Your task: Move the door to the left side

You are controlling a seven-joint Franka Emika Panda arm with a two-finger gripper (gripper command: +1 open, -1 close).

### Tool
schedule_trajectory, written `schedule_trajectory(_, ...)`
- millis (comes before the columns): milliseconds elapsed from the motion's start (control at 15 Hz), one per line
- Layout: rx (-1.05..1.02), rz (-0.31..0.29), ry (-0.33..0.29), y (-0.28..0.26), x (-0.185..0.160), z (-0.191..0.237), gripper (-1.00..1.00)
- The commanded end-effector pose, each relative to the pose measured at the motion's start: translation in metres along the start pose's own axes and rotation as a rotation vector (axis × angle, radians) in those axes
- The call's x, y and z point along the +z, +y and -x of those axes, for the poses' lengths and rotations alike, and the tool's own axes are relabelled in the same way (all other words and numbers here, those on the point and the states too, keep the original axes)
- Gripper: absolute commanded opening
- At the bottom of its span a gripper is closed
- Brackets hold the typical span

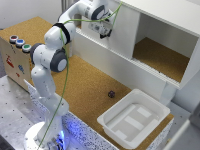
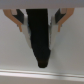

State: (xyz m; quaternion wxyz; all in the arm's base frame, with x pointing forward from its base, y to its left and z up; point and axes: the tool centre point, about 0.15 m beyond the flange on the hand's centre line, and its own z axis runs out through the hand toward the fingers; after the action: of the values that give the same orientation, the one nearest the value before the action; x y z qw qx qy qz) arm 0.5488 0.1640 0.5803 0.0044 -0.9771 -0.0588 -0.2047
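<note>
While straddling black handle [image 2: 41,40], gripper [image 1: 105,33] open, at door [image 1: 122,35]

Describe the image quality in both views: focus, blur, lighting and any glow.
Exterior view: soft and low in detail, evenly lit, the white cabinet's open compartment shadowed inside, a blue glow at the arm's base. Wrist view: very blurred at close range; the small black vertical handle is a dark smear on the tall flat white sliding door, the gripper fingers fuzzy-edged beside it.
</note>
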Motion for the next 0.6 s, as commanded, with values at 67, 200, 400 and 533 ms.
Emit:
schedule_trajectory(67,0.1,0.255,0.023,-0.078,-0.007,-0.037,1.0)
schedule_trajectory(200,0.138,0.269,0.029,-0.071,-0.013,-0.022,1.0)
schedule_trajectory(400,0.198,0.199,-0.001,-0.055,-0.013,-0.008,1.0)
schedule_trajectory(533,0.216,0.185,-0.002,-0.051,-0.015,0.001,1.0)
